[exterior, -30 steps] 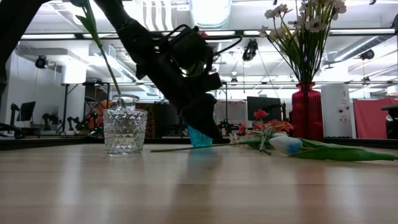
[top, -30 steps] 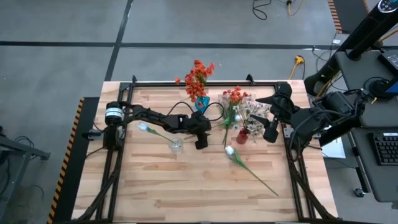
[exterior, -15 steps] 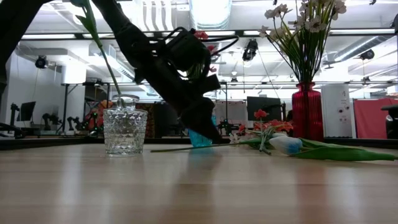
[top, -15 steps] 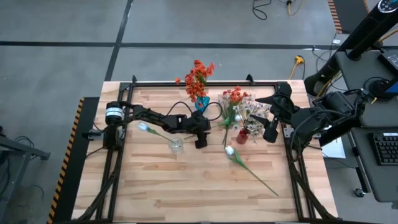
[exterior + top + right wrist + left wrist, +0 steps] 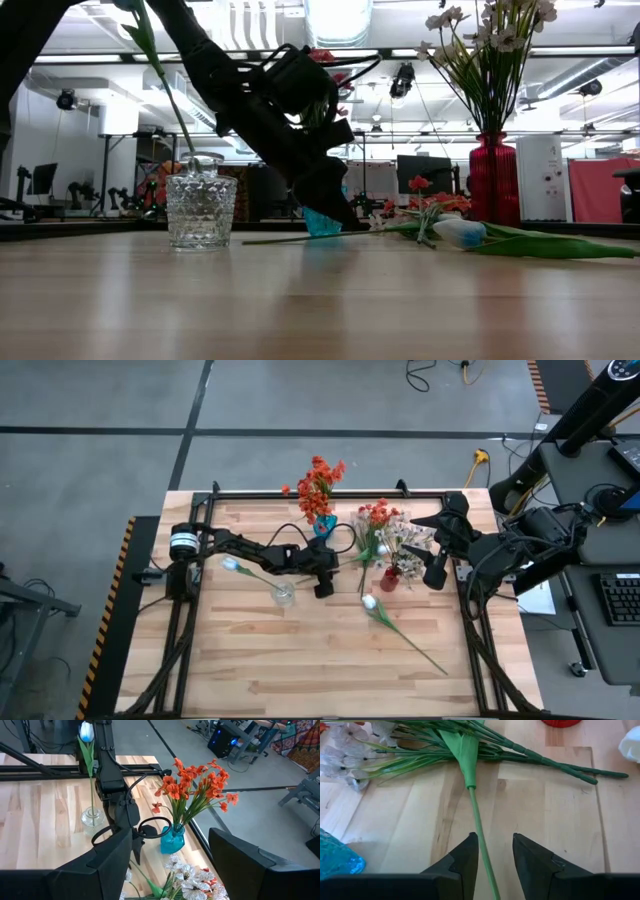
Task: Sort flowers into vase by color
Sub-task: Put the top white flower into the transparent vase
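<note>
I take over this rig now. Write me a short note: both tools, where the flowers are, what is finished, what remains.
Left tool: low at the table's centre, open, fingers either side of a green stem lying on the wood, not yet gripping.
Right tool: open, empty, waiting near the red vase.
Done: orange-red flowers in the blue vase; one white tulip in the clear vase; pale blossoms in the red vase.
Left: an orange-red spray lying beside the red vase, and a loose white tulip on the table in front of it.
</note>
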Motion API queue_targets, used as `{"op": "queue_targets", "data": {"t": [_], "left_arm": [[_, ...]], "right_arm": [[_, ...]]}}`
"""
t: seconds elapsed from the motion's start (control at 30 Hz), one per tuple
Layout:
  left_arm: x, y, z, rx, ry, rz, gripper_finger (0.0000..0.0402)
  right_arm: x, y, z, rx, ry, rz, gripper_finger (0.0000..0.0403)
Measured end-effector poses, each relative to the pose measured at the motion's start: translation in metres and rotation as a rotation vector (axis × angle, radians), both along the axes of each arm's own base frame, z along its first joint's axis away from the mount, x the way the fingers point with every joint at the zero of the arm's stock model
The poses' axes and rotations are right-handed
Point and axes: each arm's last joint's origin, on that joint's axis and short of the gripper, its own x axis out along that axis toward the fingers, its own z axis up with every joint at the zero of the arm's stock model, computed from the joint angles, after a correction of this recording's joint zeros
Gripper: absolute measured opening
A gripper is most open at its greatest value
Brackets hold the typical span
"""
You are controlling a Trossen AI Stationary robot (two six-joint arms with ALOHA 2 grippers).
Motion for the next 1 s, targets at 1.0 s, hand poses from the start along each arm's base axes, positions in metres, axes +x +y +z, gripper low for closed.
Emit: {"op": "queue_targets", "data": {"t": [1.0], "left_arm": [[-0.011, 0.001, -0.013, -0.020, 0.032, 0.033, 0.0104]], "right_arm": [[0.000, 0.000, 0.000, 0.002, -0.003, 0.000, 0.0256]]}}
